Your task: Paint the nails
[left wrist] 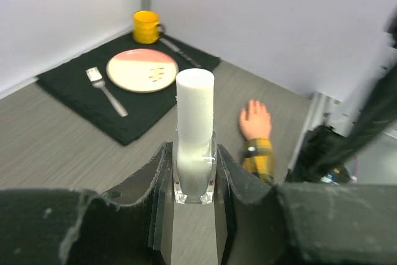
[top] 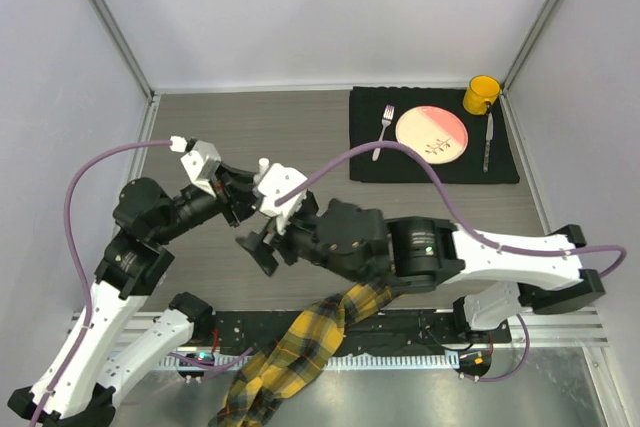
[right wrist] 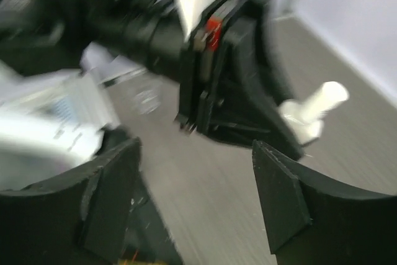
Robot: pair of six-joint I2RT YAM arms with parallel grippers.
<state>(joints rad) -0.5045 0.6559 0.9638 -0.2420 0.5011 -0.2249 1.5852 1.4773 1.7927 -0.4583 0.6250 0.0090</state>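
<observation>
Pinching the capped bottle [left wrist: 195,147] upright in our left gripper [left wrist: 194,159], we see the right gripper [right wrist: 195,153] spread and empty; the nails [left wrist: 253,106] of the mannequin hand [left wrist: 255,122] lie right of centre in the left wrist view; a crooked tug at the cap [left wrist: 195,100] could wrench the bottle loose

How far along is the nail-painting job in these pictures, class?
Done: the left gripper grips the clear bottle, its white cap on. In hand: the right gripper stands open facing it, nothing between its jaws. Left: uncapping, then painting the nails of the mannequin hand.
</observation>
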